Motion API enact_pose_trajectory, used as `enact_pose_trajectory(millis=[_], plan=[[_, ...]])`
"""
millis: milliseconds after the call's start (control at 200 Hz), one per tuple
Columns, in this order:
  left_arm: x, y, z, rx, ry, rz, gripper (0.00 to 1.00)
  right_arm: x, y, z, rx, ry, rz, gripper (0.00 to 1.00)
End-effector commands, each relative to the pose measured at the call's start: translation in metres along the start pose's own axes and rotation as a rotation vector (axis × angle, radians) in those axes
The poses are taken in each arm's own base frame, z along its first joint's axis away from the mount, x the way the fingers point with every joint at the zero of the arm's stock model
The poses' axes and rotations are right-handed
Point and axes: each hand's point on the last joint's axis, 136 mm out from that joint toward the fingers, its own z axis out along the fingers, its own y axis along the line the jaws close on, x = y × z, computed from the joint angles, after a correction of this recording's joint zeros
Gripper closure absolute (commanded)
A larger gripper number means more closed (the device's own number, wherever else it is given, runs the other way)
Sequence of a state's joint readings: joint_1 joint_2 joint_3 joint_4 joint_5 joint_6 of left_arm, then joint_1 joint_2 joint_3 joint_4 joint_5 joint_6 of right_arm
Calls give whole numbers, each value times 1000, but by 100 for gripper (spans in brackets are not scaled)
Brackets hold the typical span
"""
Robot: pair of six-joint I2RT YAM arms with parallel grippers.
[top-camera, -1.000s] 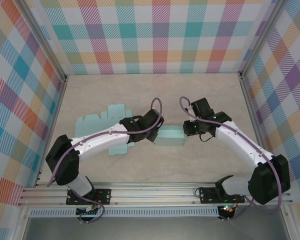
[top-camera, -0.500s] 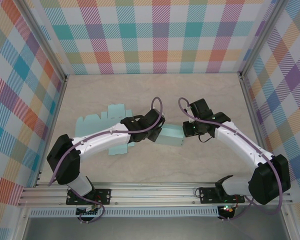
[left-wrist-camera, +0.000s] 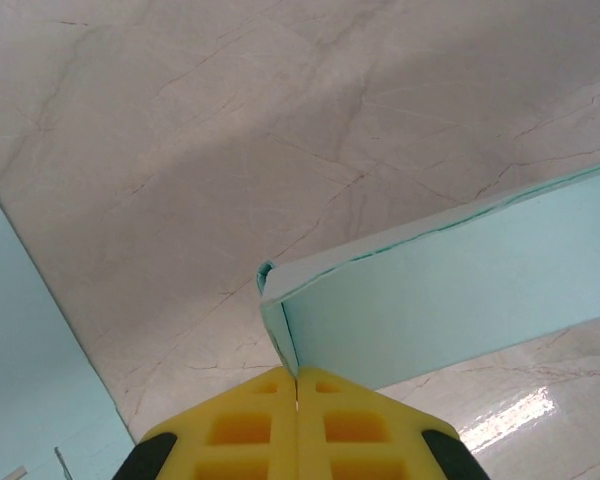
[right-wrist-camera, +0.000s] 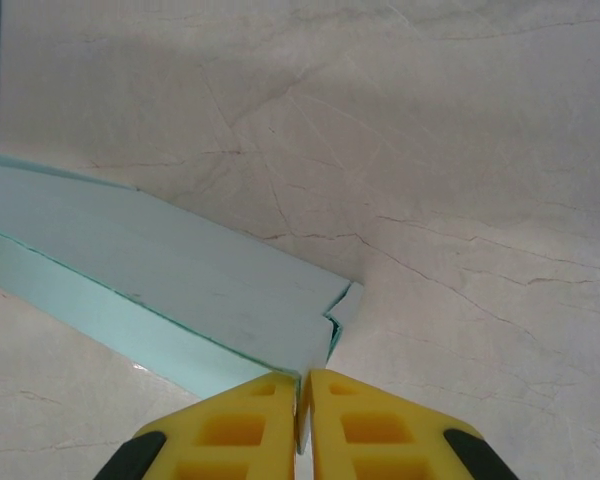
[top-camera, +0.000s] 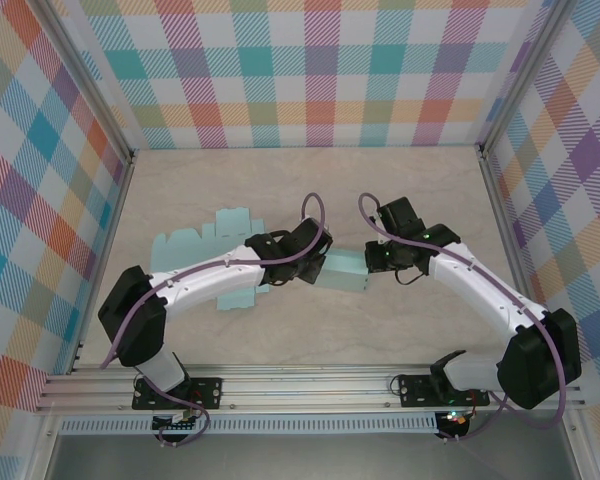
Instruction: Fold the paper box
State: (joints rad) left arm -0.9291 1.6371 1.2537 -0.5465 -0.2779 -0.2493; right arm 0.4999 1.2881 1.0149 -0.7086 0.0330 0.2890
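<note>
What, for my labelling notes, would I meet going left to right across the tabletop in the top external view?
flat teal paper sheet → left gripper → paper box → right gripper

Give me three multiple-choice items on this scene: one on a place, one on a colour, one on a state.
1. Where is the paper box? A. between the left tool and right tool B. against the back wall C. on the front rail
2. Its colour? A. orange B. pale teal C. black
3. The left tool is: A. wide open B. shut on nothing C. shut on the box
Answers: A, top view shows it bridging them; B, teal card; C, yellow fingers pinch its edge.
</note>
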Motion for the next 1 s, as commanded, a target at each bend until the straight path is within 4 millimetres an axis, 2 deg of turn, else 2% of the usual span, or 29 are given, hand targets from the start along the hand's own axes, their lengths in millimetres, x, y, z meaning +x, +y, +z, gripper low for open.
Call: enact_pose_trajectory(millis=[0,390,995], plan=[[10,-15,8,53,33,-4,100,-17,20,-4,-80,-48,34,87],[14,-14,12,41,46,10,100,-22,27,0,-109,-69,55,88],[18,-24,17,47,59,47,100,-33,37,2,-154,-73,135,89]])
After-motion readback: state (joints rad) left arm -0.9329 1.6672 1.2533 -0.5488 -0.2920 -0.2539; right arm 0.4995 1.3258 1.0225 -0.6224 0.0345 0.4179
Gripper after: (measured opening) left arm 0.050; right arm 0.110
